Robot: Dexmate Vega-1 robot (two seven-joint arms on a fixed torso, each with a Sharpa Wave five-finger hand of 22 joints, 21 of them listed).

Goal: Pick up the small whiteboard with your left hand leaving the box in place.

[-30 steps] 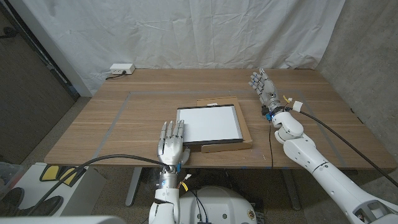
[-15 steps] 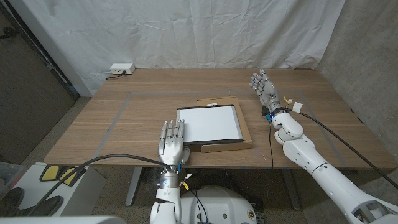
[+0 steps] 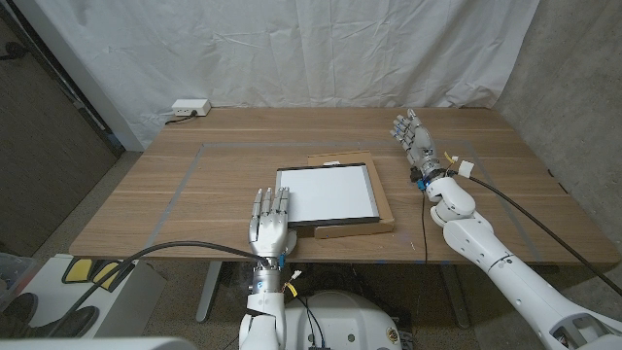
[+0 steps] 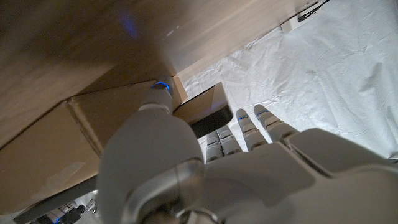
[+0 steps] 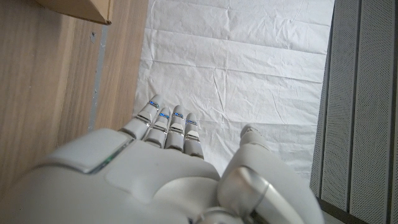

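Small whiteboard [image 3: 326, 192] lies on the flat cardboard box [image 3: 384, 206] mid-table. Left hand [image 3: 269, 225] sits at the near left corner of the whiteboard, fingers straight and spread, gripping nothing. Right hand [image 3: 413, 136] is released too, fingers apart, well right of the box.

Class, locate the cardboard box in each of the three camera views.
Head view: cardboard box at table centre, under the whiteboard.
Left wrist view: box just beyond the left hand.
Right wrist view: one box corner on the table.
Shared landmark: white curtain.
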